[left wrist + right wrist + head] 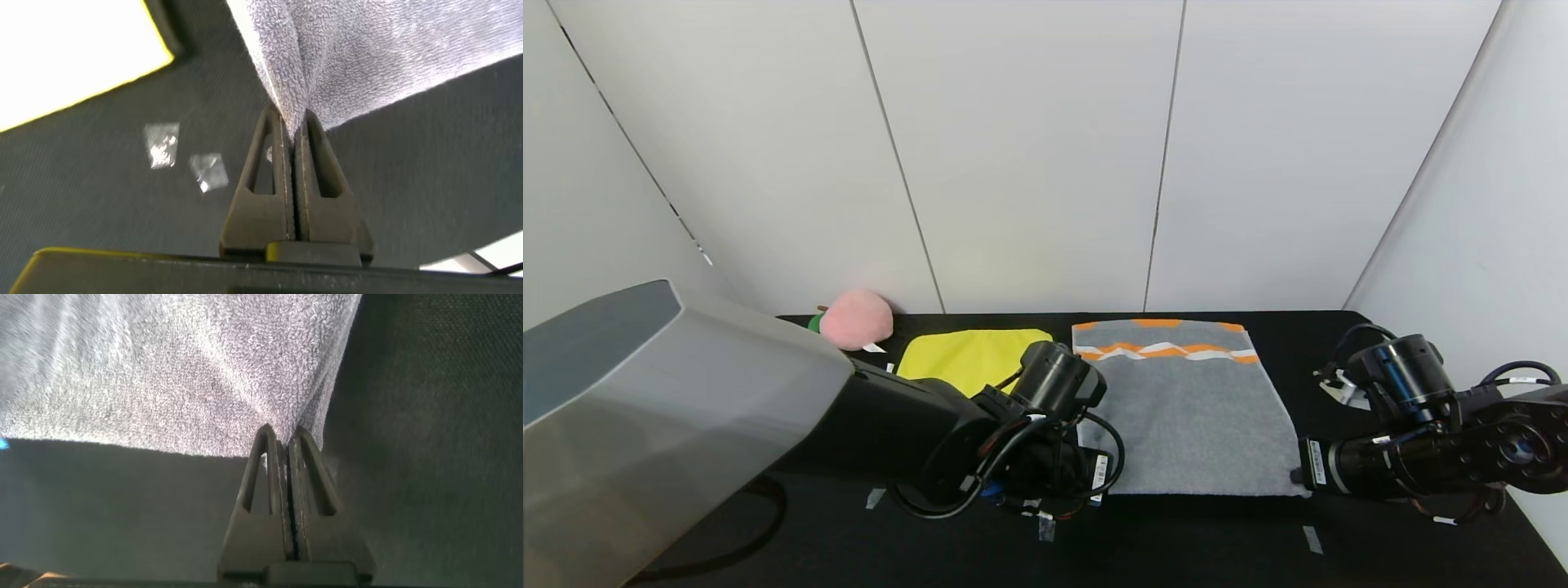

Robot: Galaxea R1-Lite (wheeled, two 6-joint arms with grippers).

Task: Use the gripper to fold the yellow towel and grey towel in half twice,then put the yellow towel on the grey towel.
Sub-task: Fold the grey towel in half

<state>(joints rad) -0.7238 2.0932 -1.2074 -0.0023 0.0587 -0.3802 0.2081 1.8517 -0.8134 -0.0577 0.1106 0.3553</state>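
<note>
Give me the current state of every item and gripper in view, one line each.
grey towel: spread flat, unfolded, both near corners pinched.
yellow towel: lying flat beside the grey towel, untouched, partly hidden by the left arm.
left gripper: shut on the grey towel's near left corner.
right gripper: shut on the grey towel's near right corner.
pink plush peach: resting at the table's back edge, beside the yellow towel.

left hand (292,122) clamped, right hand (282,441) clamped
</note>
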